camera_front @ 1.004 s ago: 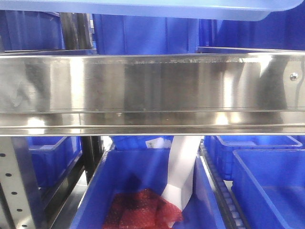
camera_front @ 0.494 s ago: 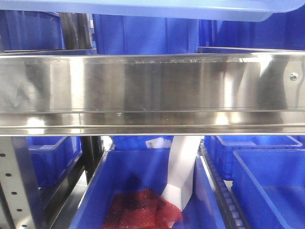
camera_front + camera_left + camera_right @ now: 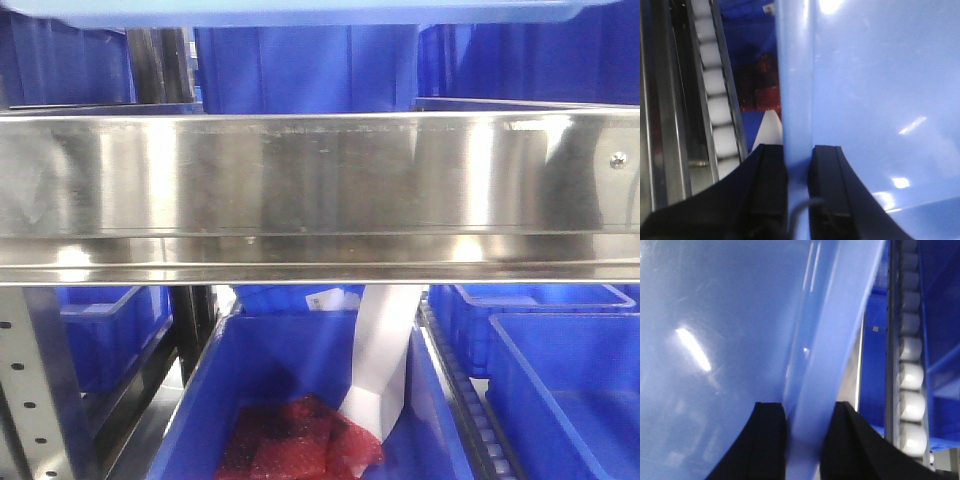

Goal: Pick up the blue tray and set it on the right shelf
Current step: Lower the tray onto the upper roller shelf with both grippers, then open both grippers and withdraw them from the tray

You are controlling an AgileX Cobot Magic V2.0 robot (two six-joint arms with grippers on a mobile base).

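Along the top edge of the front view, the blue tray (image 3: 300,10) shows only as a pale strip, hanging in the air above the right shelf (image 3: 320,175) and clear of its shiny front rail. The left gripper (image 3: 797,165) is clamped on one side rim of the tray, with a black finger on either face of the rim. The right gripper (image 3: 807,415) pinches the opposite rim in the same way. In both wrist views the tray floor slopes away from the fingers, and white rollers (image 3: 715,105) run alongside lower down.

So the grab looks done, and the tray is up at shelf height, carried between both arms. The placing itself is left. By my reading the tray has yet to go forward past the rail, come down flat and be let go by both grippers. Dark blue bins (image 3: 300,70) stand behind the rail, and the spot where the tray could land is not in sight
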